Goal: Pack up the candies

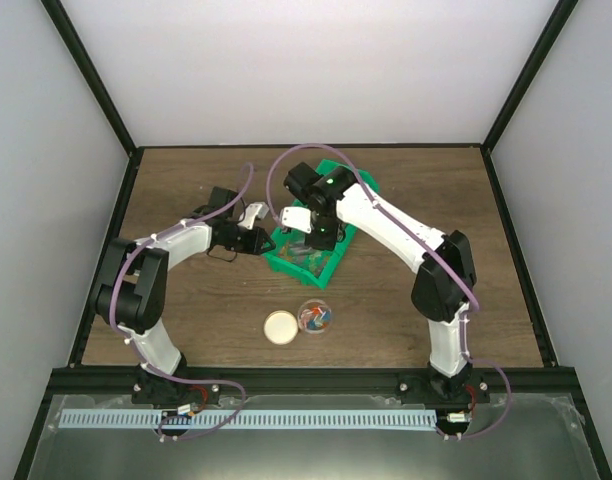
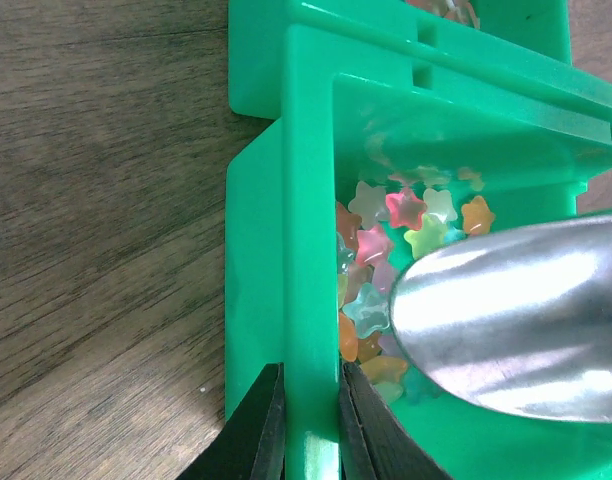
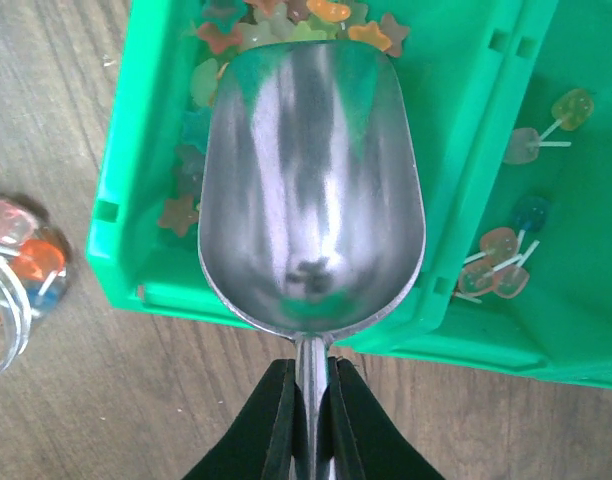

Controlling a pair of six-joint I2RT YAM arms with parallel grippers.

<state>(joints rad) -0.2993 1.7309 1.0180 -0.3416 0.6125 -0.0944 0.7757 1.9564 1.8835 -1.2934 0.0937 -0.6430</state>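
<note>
Few tiny coloured candies are packed in the clear round jar at six o'clock, while the green plastic bin and the empty metal scoop are clamped by the left claw and the right claw respectively.

Bin: solid bright green, no pattern.
Candies: translucent pastel stars in pink, orange, yellow-green, white and pale teal.
Scoop: bare silver metal, with green reflections off the bin.
Lollipops: orange, blue and yellow heads, white sticks.
Jar: clear, with red, blue and orange bits inside.
Lid: cream-tan.
Table: dark brown wood grain.
Left arm, right arm: white shells, black joints, lilac cables.
Left gripper, right gripper: black fingers.
</note>
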